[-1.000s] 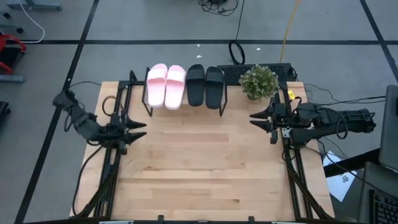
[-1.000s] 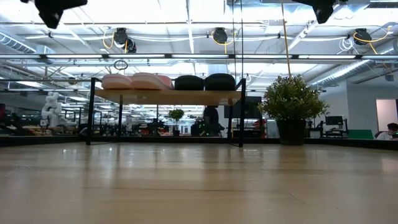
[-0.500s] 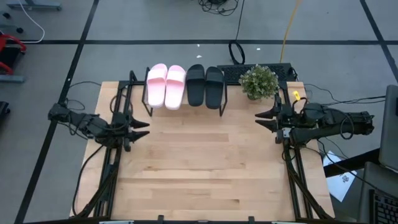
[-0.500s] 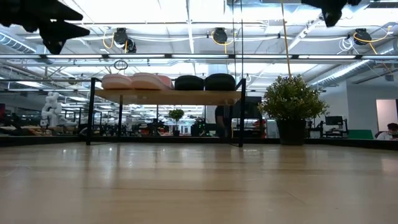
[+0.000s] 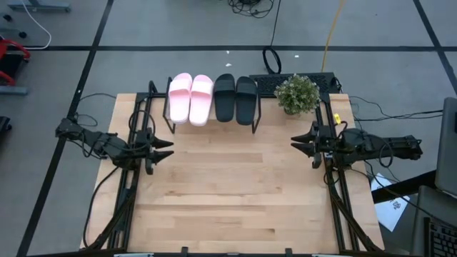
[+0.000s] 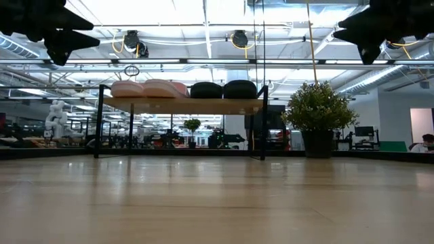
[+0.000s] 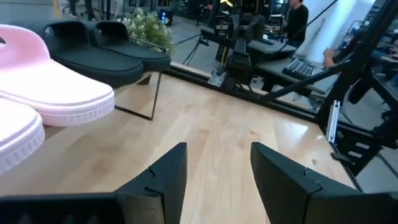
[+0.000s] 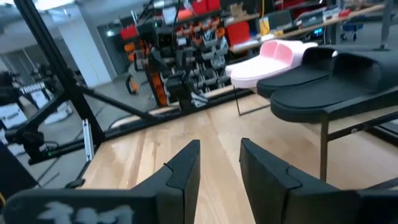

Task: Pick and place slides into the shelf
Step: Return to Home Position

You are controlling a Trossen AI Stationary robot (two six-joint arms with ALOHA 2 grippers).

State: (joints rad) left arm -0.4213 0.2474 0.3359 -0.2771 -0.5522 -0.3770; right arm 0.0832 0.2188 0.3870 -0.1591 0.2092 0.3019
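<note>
Desk (image 5: 235, 193): light wood, carries everything listed here.

Arms: the left arm (image 5: 107, 145) reaches in high across the desk's left edge. The right arm (image 5: 371, 146) reaches in across the right edge. Each is aimed across the desk at the other, and the 2 sets of fingers are well apart with bare wood between them.

Left fingers (image 7: 168, 180): partly open, nothing in the gap, nothing held. They hang clear of the desk surface.

Right fingers (image 8: 180, 171): parted, nothing in the gap, nothing held. They are also clear of the desk surface.

Shelf (image 6: 183, 105): stands at the desk's far edge, ahead of and to one side of both sets of fingers. It is nearer the left fingers than the right and touches neither.

Potted plant (image 5: 297, 93): stands just beyond the right fingers toward the far edge, beside the shelf end on that side.

Slides: all 4 sit on the shelf's top board, soles down, in 1 row side by side.
- The pink pair (image 5: 191, 98) takes the end nearest the left fingers.
- The black pair (image 5: 235, 98) takes the end nearest the right fingers.
- The inner pink and inner black slides sit close together, and I cannot tell whether they touch.
</note>
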